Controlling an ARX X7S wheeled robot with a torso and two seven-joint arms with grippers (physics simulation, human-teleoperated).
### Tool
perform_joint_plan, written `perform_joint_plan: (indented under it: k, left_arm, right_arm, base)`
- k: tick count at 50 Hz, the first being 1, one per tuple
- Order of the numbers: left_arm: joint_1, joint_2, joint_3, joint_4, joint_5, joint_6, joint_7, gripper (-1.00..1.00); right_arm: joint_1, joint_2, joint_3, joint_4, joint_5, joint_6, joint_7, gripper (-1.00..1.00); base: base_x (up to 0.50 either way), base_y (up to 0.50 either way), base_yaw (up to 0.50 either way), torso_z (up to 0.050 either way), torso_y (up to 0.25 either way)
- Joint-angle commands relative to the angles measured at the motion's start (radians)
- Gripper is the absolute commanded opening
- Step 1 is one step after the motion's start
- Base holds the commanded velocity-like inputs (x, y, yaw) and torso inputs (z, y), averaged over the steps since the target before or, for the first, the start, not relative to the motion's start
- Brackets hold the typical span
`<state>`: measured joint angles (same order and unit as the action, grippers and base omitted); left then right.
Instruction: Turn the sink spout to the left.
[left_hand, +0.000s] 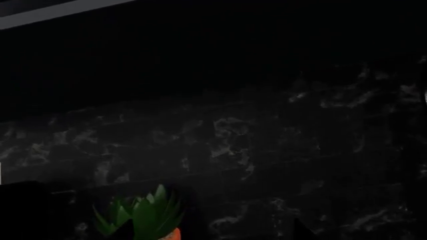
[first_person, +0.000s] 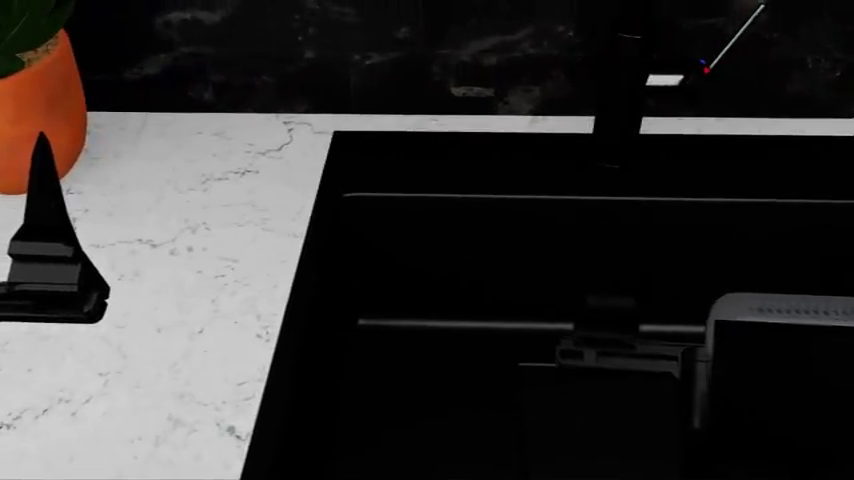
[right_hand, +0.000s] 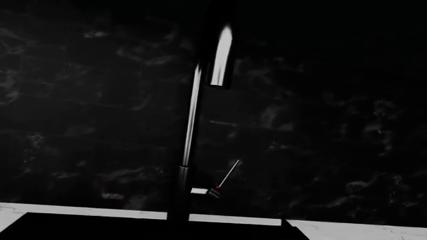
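Left gripper (first_person: 47, 250): one black pointed finger visible in head view, standing over the white counter (first_person: 174, 300) beside the sink (first_person: 320, 300), near an orange pot (first_person: 40, 110) with a green plant (left_hand: 143, 215); holding nothing seen, open or shut cannot be told from this angle. Right gripper: visible in head view as the grey-rimmed boxy shape at the right of the basin; its wrist camera looks straight at the spout (right_hand: 190, 130) from the basin side, nothing touching it, so state cannot be told. Spout stands at the back rim of the sink, on the far edge against the dark marble wall (left_hand: 267, 140); head view shows its base (first_person: 621, 90) with the pale lever (first_person: 734, 40) angled off to one side; outlet end faces roughly toward the right wrist camera. Judgement: approach step, no contact yet; task not begun. Next move calls for the right arm to reach in, set a finger against the spout's upper tube on its right side, and push it leftward around the base, avoiding the lever. Sink: a bar (first_person: 454, 324) across the basin; contents otherwise too dark to tell.
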<state>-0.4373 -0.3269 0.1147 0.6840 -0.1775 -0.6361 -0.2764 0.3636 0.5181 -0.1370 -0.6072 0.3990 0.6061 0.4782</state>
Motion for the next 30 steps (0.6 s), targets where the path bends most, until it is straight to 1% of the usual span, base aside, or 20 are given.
perform_joint_plan:
  k: [1,9,14,18,19,30]
  left_arm:
    - [0.004,-0.001,0.004,-0.007,-0.005,0.010,0.000,1.00]
    - [0.011,-0.008,0.005,0.002,-0.009,0.005,0.000,1.00]
    - [0.013,-0.005,0.000,-0.005,-0.008,0.014,-0.008,1.00]
    - [0.011,-0.006,0.011,-0.005,-0.008,0.010,-0.005,1.00]
    - [0.010,-0.003,0.003,-0.001,-0.004,0.020,-0.013,1.00]
    - [0.007,-0.002,0.025,-0.017,0.002,0.027,-0.015,1.00]
  right_arm:
    - [0.059,0.000,-0.019,0.011,0.033,0.075,-0.008,1.00]
    - [0.154,-0.021,-0.003,0.036,0.089,0.189,0.010,1.00]
    - [0.222,-0.017,-0.028,0.052,0.087,0.254,0.020,1.00]
    - [0.240,-0.019,-0.021,0.054,0.098,0.266,0.018,1.00]
    - [0.270,-0.011,-0.041,0.062,0.085,0.304,0.031,1.00]
    - [0.395,-0.017,-0.035,0.089,0.131,0.387,0.010,1.00]
  base:
    - [0.00,0.00,0.00,0.000,0.000]
    - [0.00,0.00,0.00,0.000,0.000]
    - [0.00,0.00,0.00,0.000,0.000]
    - [0.00,0.00,0.00,0.000,0.000]
    - [0.00,0.00,0.00,0.000,0.000]
    - [0.00,0.00,0.00,0.000,0.000]
